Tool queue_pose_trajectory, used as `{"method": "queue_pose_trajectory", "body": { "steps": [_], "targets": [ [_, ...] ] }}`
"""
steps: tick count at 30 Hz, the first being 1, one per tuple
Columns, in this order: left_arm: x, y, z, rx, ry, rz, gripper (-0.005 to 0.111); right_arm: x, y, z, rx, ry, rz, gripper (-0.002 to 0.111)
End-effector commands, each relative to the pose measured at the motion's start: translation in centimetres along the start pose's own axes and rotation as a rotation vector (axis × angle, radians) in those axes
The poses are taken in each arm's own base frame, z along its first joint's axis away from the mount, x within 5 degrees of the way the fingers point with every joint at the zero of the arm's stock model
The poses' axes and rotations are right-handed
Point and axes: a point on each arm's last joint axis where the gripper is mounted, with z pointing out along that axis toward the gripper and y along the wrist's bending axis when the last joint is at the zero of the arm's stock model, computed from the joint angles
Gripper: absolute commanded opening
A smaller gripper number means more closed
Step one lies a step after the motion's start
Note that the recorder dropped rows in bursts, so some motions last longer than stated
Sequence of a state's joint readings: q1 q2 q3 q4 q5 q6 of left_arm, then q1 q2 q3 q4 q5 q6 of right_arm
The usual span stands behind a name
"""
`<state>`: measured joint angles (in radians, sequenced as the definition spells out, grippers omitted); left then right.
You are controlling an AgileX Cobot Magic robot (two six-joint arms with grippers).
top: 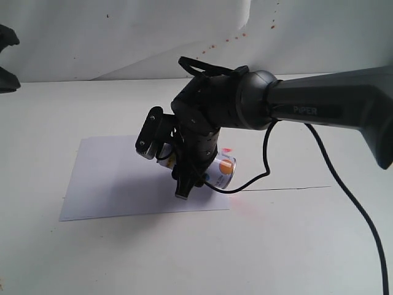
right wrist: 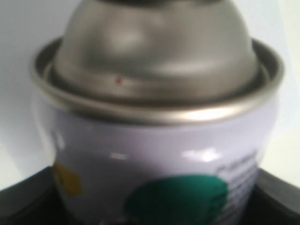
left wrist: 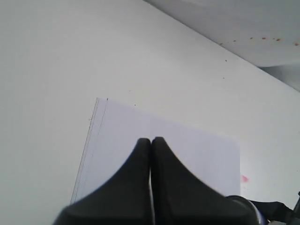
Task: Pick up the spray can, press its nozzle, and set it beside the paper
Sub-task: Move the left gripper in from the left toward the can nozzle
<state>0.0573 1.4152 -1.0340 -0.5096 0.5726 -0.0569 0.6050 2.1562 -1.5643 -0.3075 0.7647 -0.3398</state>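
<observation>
My right gripper (top: pixel 166 160) is shut on the spray can (top: pixel 222 171), which it holds tilted almost on its side above the right part of the paper (top: pixel 116 178). The can's base with an orange dot points right. In the right wrist view the spray can (right wrist: pixel 159 154) fills the frame, showing its silver shoulder, a green dot and a yellow dot. The right gripper (right wrist: pixel 152 211) has a dark finger at each lower corner. The nozzle is out of view. My left gripper (left wrist: pixel 151 140) is shut and empty, hovering with the paper (left wrist: pixel 187 145) seen beyond it.
A black cable (top: pixel 270 166) loops down from the right arm (top: pixel 319 107) over the white table. Part of the left arm (top: pixel 6 58) shows at the far left edge. Red specks (top: pixel 227 40) dot the wrinkled backdrop. A pink stain (left wrist: pixel 244 178) lies beside the paper.
</observation>
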Motion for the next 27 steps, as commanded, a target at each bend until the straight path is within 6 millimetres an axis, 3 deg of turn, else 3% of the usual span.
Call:
{"method": "queue_pose_trajectory", "body": {
  "steps": [1, 9, 17, 27],
  "targets": [
    [-0.9, 0.0, 2.1, 0.000, 0.052, -0.024, 0.000, -0.3, -0.3, -0.7, 0.013, -0.026, 0.007, 0.000],
    [-0.6, -0.7, 4.5, 0.141, 0.108, -0.071, 0.000, -0.3, -0.9, -0.7, 0.080, -0.016, -0.067, 0.000],
    [-1.2, -2.8, 5.4, 0.345, 0.215, -0.030, 0.000, -0.8, -1.3, -0.8, 0.132, -0.068, -0.107, 0.000],
    [-1.3, -2.1, 10.1, 0.368, 0.360, -0.039, 0.000, -0.9, -1.2, -0.1, 0.129, -0.070, -0.113, 0.000]
  ]
}}
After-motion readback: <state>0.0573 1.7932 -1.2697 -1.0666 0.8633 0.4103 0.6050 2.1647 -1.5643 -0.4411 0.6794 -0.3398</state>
